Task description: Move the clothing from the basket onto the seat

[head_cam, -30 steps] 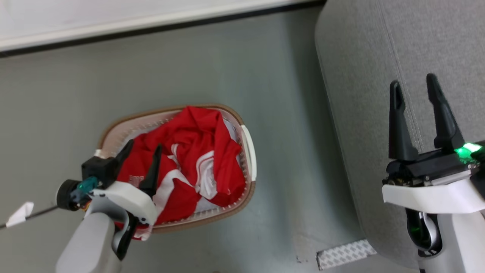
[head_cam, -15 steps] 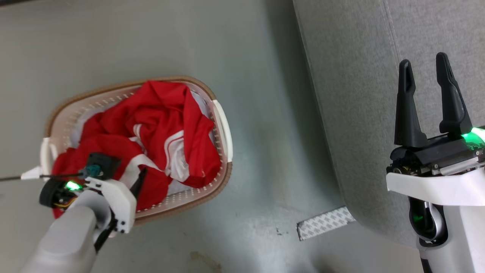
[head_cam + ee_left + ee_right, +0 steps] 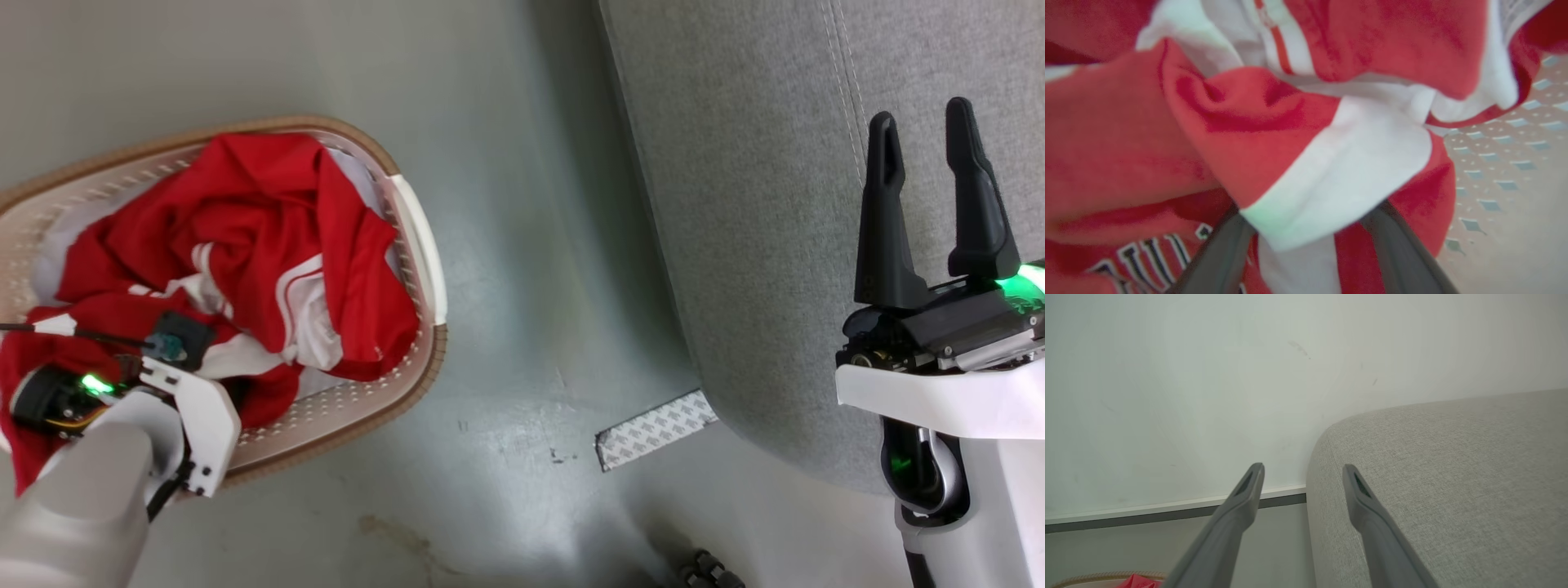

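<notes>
The red clothing (image 3: 269, 237) with white trim lies heaped in the white basket (image 3: 416, 237) with a brown rim, at the left of the head view. My left gripper (image 3: 184, 371) is pushed down into the heap, its fingers buried. In the left wrist view this gripper (image 3: 1306, 228) is open, with a red fold and white band of clothing (image 3: 1331, 175) lying between its fingers and the perforated basket wall (image 3: 1502, 163) to the right. My right gripper (image 3: 921, 118) hangs open and empty over the grey seat (image 3: 735, 204). The right wrist view shows that gripper (image 3: 1303, 469) at the seat's (image 3: 1453, 477) rounded edge.
Grey floor (image 3: 522, 245) separates basket and seat. A patterned tape patch (image 3: 657, 429) lies by the seat's corner, and a dark object (image 3: 706, 567) sits at the bottom edge. A white wall (image 3: 1167, 396) with a baseboard stands behind. A black cable (image 3: 49, 331) trails from my left wrist.
The head camera has swung, shifting the whole picture left. My left gripper has sunk from above the heap into the clothing, hiding its fingers. The right gripper stays open.
</notes>
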You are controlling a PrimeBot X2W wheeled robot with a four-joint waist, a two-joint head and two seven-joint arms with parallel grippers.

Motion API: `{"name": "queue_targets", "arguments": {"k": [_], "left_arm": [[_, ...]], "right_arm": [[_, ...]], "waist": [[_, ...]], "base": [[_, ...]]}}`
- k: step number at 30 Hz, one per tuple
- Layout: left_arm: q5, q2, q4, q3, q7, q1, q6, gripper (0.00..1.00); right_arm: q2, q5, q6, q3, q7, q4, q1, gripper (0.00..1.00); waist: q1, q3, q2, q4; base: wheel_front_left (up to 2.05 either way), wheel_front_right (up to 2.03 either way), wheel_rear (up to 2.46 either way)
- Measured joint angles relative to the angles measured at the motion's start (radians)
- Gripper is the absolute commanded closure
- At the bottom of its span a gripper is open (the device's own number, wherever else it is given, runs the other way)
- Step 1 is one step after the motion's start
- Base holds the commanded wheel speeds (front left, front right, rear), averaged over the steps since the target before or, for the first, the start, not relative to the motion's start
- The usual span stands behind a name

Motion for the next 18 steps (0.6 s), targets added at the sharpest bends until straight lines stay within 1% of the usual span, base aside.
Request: {"name": "queue_targets", "arguments": {"k": [3, 5, 6, 7, 12, 18], "left_arm": [[-0.016, 0.010, 0.007, -0.035, 0.016, -0.016, 0.000, 0.00], [-0.037, 0.016, 0.011, -0.053, 0.019, -0.025, 0.000, 0.61], [-0.043, 0.017, 0.013, -0.060, 0.019, -0.027, 0.000, 0.89], [-0.053, 0.017, 0.015, -0.067, 0.017, -0.030, 0.000, 1.00], [-0.083, 0.012, 0.024, -0.100, -0.007, -0.032, 0.000, 1.00], [-0.132, -0.016, 0.035, -0.126, -0.034, -0.016, 0.000, 1.00]], "right_arm": [[0.000, 0.006, 0.000, 0.006, 0.000, 0.000, 0.000, 0.00], [0.000, 0.007, 0.000, 0.006, 0.000, 0.000, 0.000, 0.00], [0.000, 0.009, 0.000, 0.006, 0.000, 0.000, 0.000, 0.00], [0.000, 0.009, 0.000, 0.006, 0.000, 0.001, 0.000, 0.00], [0.000, 0.008, 0.000, 0.004, 0.000, 0.007, -0.002, 0.00], [0.001, -0.002, 0.000, 0.000, 0.000, 0.024, -0.002, 0.00]], "waist": [[0.0000, 0.017, 0.0000, -0.012], [0.0000, 0.023, 0.0000, -0.016], [0.0000, 0.024, 0.0000, -0.016], [0.0000, 0.023, 0.0000, -0.016], [0.0000, 0.011, 0.0000, -0.009], [0.0000, -0.041, 0.0000, 0.004]], "base": [[0.00, 0.00, 0.00], [0.00, 0.00, 0.00], [0.00, 0.00, 0.00], [0.00, 0.00, 0.00], [0.00, 0.00, 0.00], [0.00, 0.00, 0.00]]}}
